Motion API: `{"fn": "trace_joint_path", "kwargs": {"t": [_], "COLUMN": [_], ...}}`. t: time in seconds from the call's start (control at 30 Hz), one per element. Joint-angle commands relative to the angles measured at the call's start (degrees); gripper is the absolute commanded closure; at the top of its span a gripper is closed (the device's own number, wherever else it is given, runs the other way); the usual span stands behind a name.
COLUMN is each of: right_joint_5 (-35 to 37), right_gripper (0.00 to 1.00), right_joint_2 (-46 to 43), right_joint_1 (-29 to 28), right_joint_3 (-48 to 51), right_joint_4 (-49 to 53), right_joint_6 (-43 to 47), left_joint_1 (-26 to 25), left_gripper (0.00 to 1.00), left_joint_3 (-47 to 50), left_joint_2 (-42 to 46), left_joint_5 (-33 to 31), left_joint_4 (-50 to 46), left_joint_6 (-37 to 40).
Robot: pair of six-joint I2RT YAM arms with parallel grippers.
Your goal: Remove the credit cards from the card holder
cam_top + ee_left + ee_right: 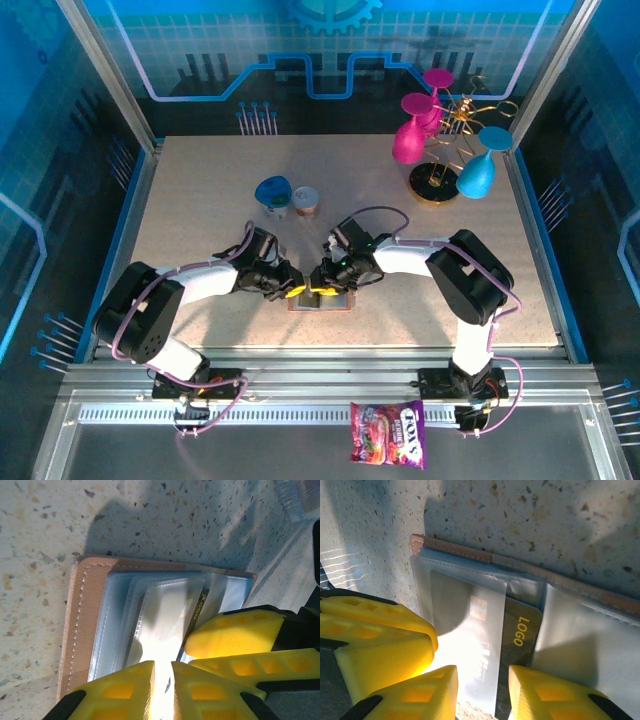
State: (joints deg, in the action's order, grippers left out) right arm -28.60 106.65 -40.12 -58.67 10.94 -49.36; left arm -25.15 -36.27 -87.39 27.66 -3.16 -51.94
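Card holder (82,610): lies open and flat on the table (200,210), near the front edge, between the two grippers. The stitched brown border is visible, with the clear sleeves fanned out.
Credit cards (522,630): one dark card with yellow "LOGO" lettering, tucked partly inside a sleeve of the holder.
Left gripper (162,672): fingers nearly together, not yet pinching the edge of a clear sleeve (165,615).
Right gripper (482,685): fingers apart, straddling the sleeve edge and the dark card's corner. Whether they touch it cannot be told.
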Motion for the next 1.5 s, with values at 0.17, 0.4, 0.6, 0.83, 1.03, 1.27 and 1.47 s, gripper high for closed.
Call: {"fn": "trace_joint_path", "kwargs": {"t": [0.17,0.4,0.6,0.83,1.03,1.27,1.47], "right_joint_5": [1.53,1.66,1.66,1.62,1.68,1.71,1.64], "right_gripper": [0.65,0.65,0.65,0.65,0.65,0.65,0.66], "right_joint_2": [0.36,0.42,0.39,0.35,0.27,-0.97,-2.21], "right_joint_1": [-0.41,0.05,0.26,0.3,0.54,0.57,0.79], "right_joint_3": [-1.98,-2.5,-2.58,-3.3,-3.4,-3.14,-2.42], "right_joint_4": [3.92,4.97,5.24,5.63,5.62,5.76,5.5], "right_joint_6": [2.32,3.24,3.49,3.81,3.9,3.92,3.8], "left_joint_1": [-0.34,-0.34,-0.34,-0.36,-0.34,-0.35,-0.36], "left_gripper": [0.83,0.83,0.83,0.83,0.83,0.86,0.88], "left_joint_3": [-0.12,0.15,0.48,0.59,0.02,0.24,0.15], "left_joint_2": [-0.25,-0.11,0.47,0.92,0.99,0.57,0.08], "left_joint_5": [-1.0,-1.14,-1.34,-1.68,-2.26,-2.36,-2.49], "left_joint_4": [-1.93,-1.95,-2.06,-2.54,-4.06,-3.92,-4.21], "left_joint_6": [1.53,1.45,1.32,1.53,2.39,2.54,2.89]}}
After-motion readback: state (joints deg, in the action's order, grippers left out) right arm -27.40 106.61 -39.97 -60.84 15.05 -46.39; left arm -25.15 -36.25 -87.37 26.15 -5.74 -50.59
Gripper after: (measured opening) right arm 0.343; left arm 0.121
